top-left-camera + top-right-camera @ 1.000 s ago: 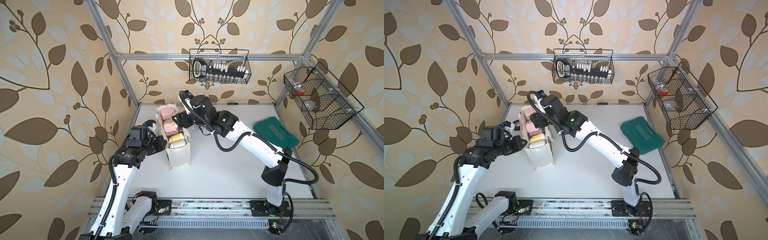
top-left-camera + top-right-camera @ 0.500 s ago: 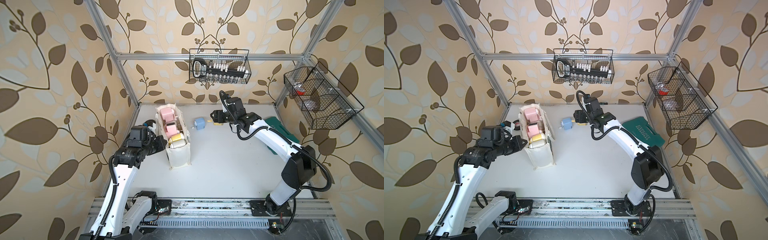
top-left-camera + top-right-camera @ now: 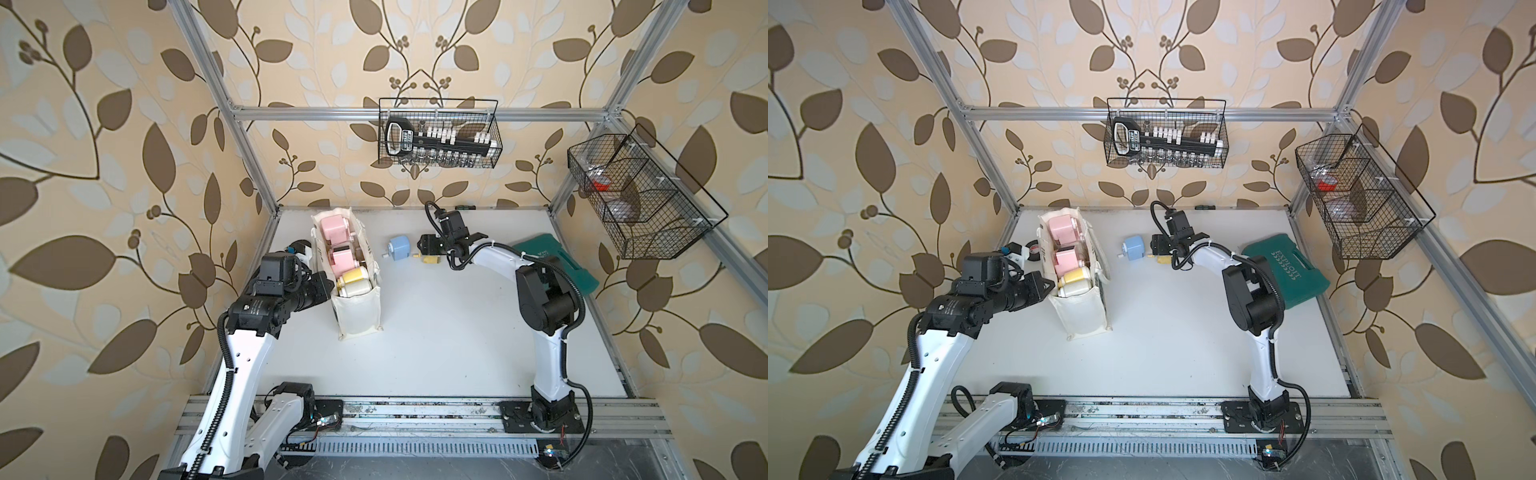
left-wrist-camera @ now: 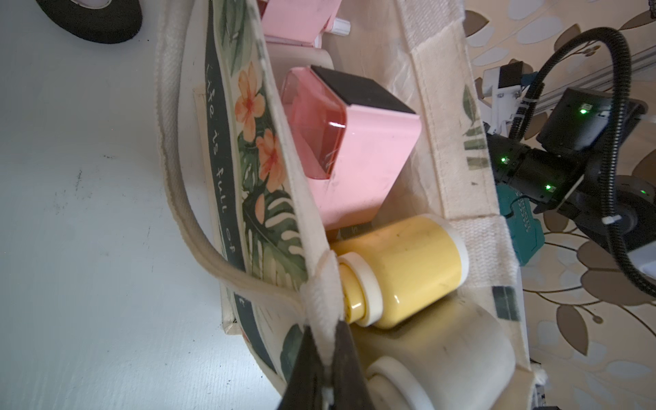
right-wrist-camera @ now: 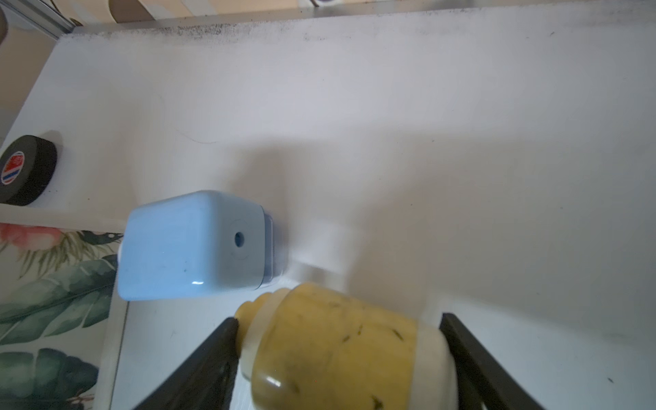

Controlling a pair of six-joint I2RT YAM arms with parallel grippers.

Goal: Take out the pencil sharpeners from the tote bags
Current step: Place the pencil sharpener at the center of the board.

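The cream tote bag [image 3: 359, 309] [image 3: 1086, 309] with a leaf-and-flower print [image 4: 269, 198] stands open at the table's left. Inside it lie two pink pencil sharpeners [image 3: 334, 226] [image 4: 369, 167], a yellow one [image 3: 353, 276] [image 4: 408, 269] and a cream one [image 4: 440, 355]. My left gripper [image 4: 328, 358] [image 3: 328, 286] is shut on the bag's rim where the handle is sewn on. A light blue sharpener [image 3: 400, 248] [image 5: 191, 245] lies on the table right of the bag. Beside it, my right gripper [image 5: 339, 319] [image 3: 428, 254] is shut on a yellow sharpener [image 5: 340, 355] [image 3: 1163, 260], one finger on each end.
A teal "EXPLOIT" case [image 3: 1287, 270] lies at the table's right edge behind the right arm. A black tape roll [image 5: 26, 170] [image 3: 1034, 246] sits left of the bag. Wire baskets hang on the back wall [image 3: 438, 133] and the right wall [image 3: 636, 199].
My right arm has swung from over the tote to the back middle of the table, carrying the yellow sharpener to beside the blue one. The left arm has stayed put.
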